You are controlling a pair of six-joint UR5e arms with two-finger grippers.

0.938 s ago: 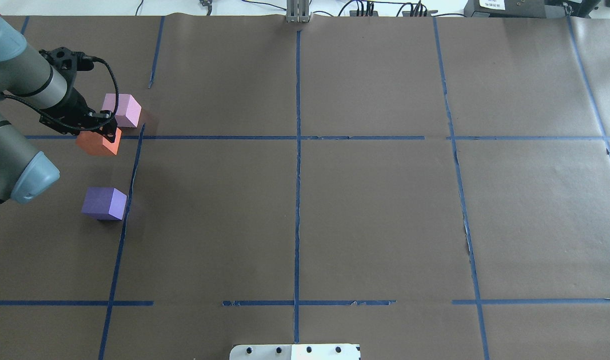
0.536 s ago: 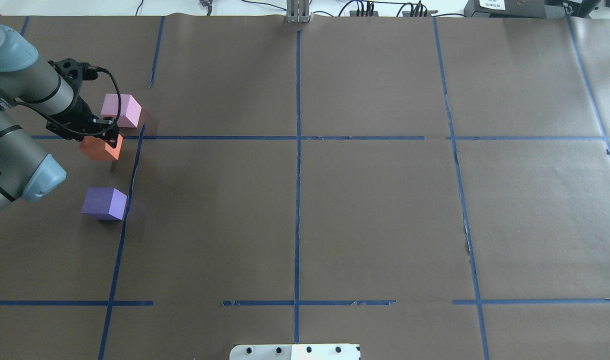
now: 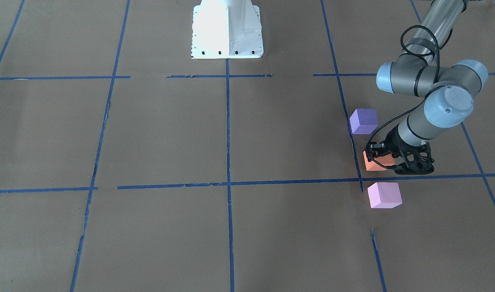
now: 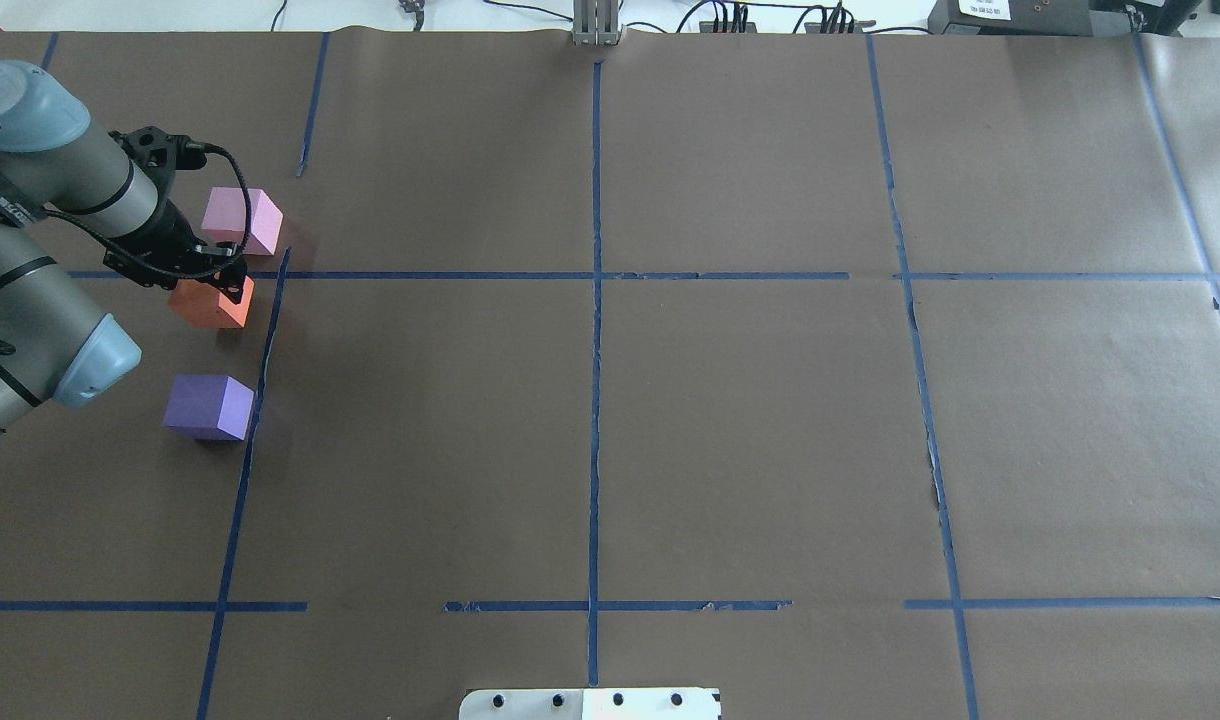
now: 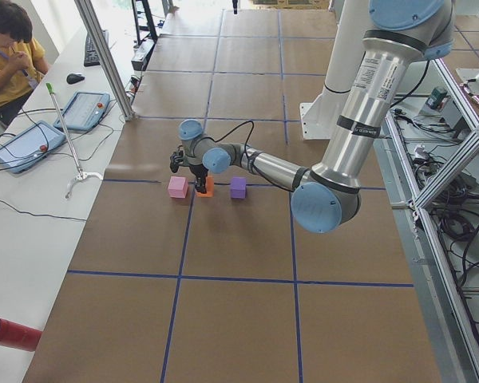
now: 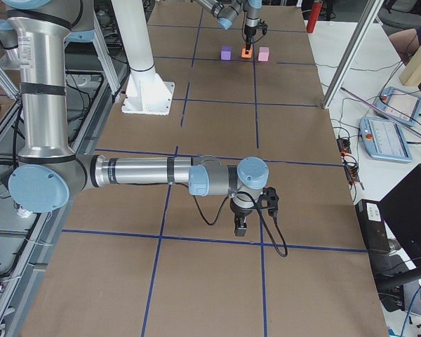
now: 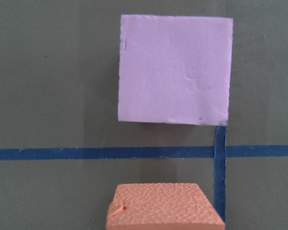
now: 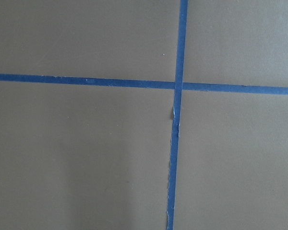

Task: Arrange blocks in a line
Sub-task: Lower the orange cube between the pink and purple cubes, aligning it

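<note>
blocks of three colours are set at the left end of the tabletop (image 4: 670,430), strung beside a blue tape line (image 4: 261,350). nearest the robot, the purple block (image 4: 208,407) is left resting alone, unmoved over the last second. next out, the orange block (image 4: 206,306) is held in the left claw (image 4: 228,288), which is judged to be clenched on it, since block and claw have travelled together. in that second the orange block has been carried a little toward the robot and toward the tape line, so that it is now brought closer into the column set by the other two. a shadow is seen just under it from overhead, so it is taken to be slightly off the paper, though this cannot be settled. farthest out, the pink block (image 4: 240,220) has not been shifted. in the left wrist view it is seen squarely ahead of the orange one, apart from it, with a cross strip of tape between. the shift is read as final alignment: the middle place is nearly filled, and lowering and release remain. the right claw (image 6: 240,226) is shown only in a side view, well apart from the blocks, and whether it is released or clenched cannot be told.
</note>
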